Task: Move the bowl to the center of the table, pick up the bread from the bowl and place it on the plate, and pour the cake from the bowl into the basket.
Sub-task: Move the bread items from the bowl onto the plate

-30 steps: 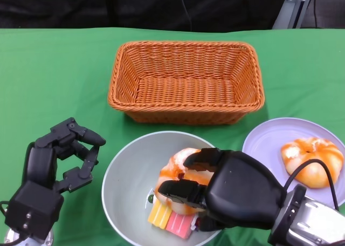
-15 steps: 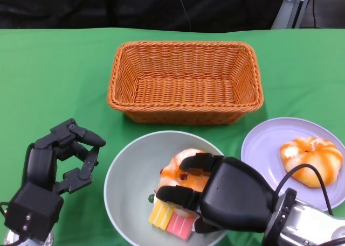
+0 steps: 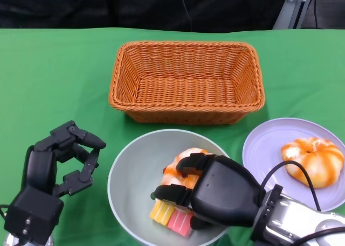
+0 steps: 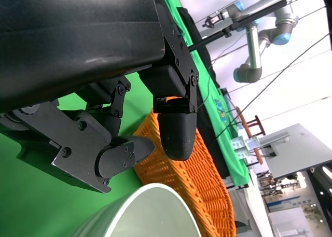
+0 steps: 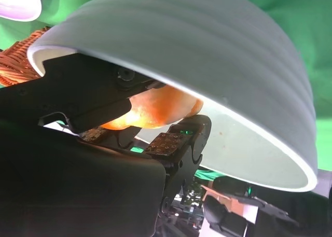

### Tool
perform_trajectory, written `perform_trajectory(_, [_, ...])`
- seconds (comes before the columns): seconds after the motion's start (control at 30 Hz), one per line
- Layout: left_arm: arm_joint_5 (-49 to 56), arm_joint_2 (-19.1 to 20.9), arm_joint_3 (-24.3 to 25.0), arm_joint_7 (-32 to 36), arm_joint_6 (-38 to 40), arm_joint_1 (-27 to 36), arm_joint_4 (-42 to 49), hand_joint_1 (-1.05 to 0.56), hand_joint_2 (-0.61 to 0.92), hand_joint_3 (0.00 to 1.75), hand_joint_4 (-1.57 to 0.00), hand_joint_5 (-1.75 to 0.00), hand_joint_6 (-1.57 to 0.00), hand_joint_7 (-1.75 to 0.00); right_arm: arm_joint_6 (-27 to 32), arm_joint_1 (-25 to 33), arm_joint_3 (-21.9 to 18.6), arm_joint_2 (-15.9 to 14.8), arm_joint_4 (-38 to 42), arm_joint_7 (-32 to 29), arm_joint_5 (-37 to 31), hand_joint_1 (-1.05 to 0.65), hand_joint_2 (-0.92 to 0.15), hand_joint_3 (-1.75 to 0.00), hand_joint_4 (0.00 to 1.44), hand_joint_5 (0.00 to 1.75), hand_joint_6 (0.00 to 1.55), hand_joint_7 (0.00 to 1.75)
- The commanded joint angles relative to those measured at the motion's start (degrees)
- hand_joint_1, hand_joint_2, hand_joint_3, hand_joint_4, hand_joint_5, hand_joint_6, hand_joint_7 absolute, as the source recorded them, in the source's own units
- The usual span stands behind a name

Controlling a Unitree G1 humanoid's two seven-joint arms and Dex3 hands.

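The grey bowl (image 3: 132, 176) sits at the near middle of the table, just in front of the basket. An orange glazed bread (image 3: 186, 155) lies in it, and pink and yellow cake slices (image 3: 171, 218) lie at its near side. My right hand (image 3: 215, 191) reaches into the bowl and its open fingers reach around the bread. The right wrist view shows the bread (image 5: 155, 110) between the open black fingers under the bowl's rim (image 5: 207, 55). My left hand (image 3: 59, 160) hangs left of the bowl, fingers curled but apart, holding nothing. The lilac plate (image 3: 269, 143) at the right carries another glazed bread (image 3: 312, 161).
An orange wicker basket (image 3: 186, 57) with nothing in it stands behind the bowl, mid-table. Green cloth covers the table; bare cloth lies to the left and far right. The left wrist view shows the basket (image 4: 187, 180) and the bowl's rim (image 4: 145, 211) close to my left fingers (image 4: 176, 128).
My right hand has slid a little to the left and lower over the bread. The bowl, bread and cake stay about where they were. The left hand has not moved.
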Motion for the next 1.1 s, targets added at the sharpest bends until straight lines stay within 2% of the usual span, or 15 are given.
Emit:
perform_trajectory(0.03, [0.38, 0.26, -0.08, 1.15, 0.35, 0.95, -0.96, -0.01, 0.65, 0.85, -0.79, -1.42, -0.81, -1.16, 0.74, -0.44, 1.36, -0.32, 2.85, -0.43, -0.64, -0.59, -0.92, -0.01, 0.87, 0.12, 0.73, 0.01])
perform_trajectory(0.27, [0.41, -0.03, -0.13, 1.17, 1.00, 1.14, -1.34, -0.01, 0.67, 0.82, -0.79, -1.41, -0.81, -1.15, 0.60, -2.20, 3.15, 0.90, 7.26, -4.73, 0.12, -0.46, -0.91, 0.00, 0.98, 0.18, 0.80, 0.03])
perform_trajectory(0.3, [0.47, -0.09, -0.15, 1.20, 1.03, 1.14, -1.38, -0.01, 0.67, 0.81, -0.79, -1.42, -0.81, -1.15, 0.00, -2.52, 3.15, 1.17, 8.27, -5.43, 1.03, -0.40, -0.90, 0.00, 1.02, 0.21, 0.85, 0.05])
perform_trajectory(0.37, [0.43, -0.18, -0.19, 1.14, 1.04, 1.16, -1.37, -0.01, 0.68, 0.80, -0.78, -1.42, -0.81, -1.15, -1.95, -3.34, 2.98, 1.79, 11.15, -9.29, 2.96, -0.35, -0.88, 0.00, 0.98, 0.46, 0.97, 0.04])
perform_trajectory(0.4, [0.35, -0.20, -0.19, 1.06, 1.00, 1.16, -1.34, 0.00, 0.68, 0.80, -0.78, -1.42, -0.81, -1.15, -2.72, -3.74, 2.98, 1.94, 12.25, -11.02, 3.53, -0.33, -0.88, 0.00, 0.91, 0.74, 1.04, 0.05])
perform_trajectory(0.47, [0.16, -0.25, -0.18, 0.86, 1.15, 1.11, -1.27, 0.00, 0.68, 0.80, -0.78, -1.42, -0.81, -1.15, -5.29, -5.08, 2.93, 2.08, 14.91, -15.17, 5.00, -0.32, -0.88, 0.00, 0.86, 0.95, 1.09, 0.07])
perform_trajectory(0.5, [0.22, -0.24, -0.17, 0.92, 1.28, 1.07, -1.26, 0.00, 0.68, 0.80, -0.78, -1.42, -0.81, -1.15, -6.65, -5.77, 2.89, 2.17, 16.22, -17.13, 5.64, -0.31, -0.89, 0.00, 0.82, 1.11, 1.12, 0.09])
perform_trajectory(0.7, [0.23, -0.15, -0.09, 0.82, 0.57, 0.62, -0.27, -0.02, 0.66, 0.80, -0.80, -1.42, -0.82, -1.14, -12.68, -9.46, 2.35, 3.46, 22.52, -28.01, 7.88, -0.29, -0.89, 0.00, 0.75, 1.40, 1.15, 0.19])
perform_trajectory(0.73, [0.29, -0.09, -0.07, 0.84, 0.46, 0.57, -0.09, -0.02, 0.66, 0.80, -0.80, -1.42, -0.82, -1.14, -13.45, -9.95, 2.20, 3.71, 23.22, -29.12, 8.33, -0.28, -0.89, 0.00, 0.74, 1.45, 1.11, 0.29])
perform_trajectory(0.8, [0.33, -0.06, -0.05, 0.88, 0.34, 0.51, 0.11, -0.04, 0.66, 0.80, -0.79, -1.42, -0.82, -1.13, -14.55, -10.76, 1.94, 3.72, 23.68, -29.76, 9.08, -0.28, -0.91, 0.00, 0.69, 1.56, 0.83, 0.86])
perform_trajectory(0.83, [0.20, -0.07, -0.04, 0.75, 0.19, 0.47, 0.21, -0.03, 0.66, 0.80, -0.79, -1.42, -0.82, -1.13, -14.80, -11.04, 1.66, 3.51, 23.25, -29.52, 9.36, -0.28, -0.90, -0.01, 0.68, 1.61, 0.71, 1.07])
perform_trajectory(0.87, [0.00, -0.10, -0.01, 0.58, 0.21, 0.46, 0.24, -0.03, 0.66, 0.79, -0.79, -1.42, -0.82, -1.13, -14.88, -11.18, 1.32, 3.30, 22.62, -29.36, 9.58, -0.28, -0.90, -0.01, 0.67, 1.63, 0.67, 1.15])
perform_trajectory(1.1, [-0.29, 0.23, -0.10, 0.06, 0.76, 0.27, 0.45, -0.03, 0.68, 0.79, -0.77, -1.47, -0.81, -1.15, -16.52, -10.95, -2.05, 2.62, 18.78, -27.63, 12.74, -0.30, -0.92, -0.04, 0.70, 1.55, 0.69, 1.05])
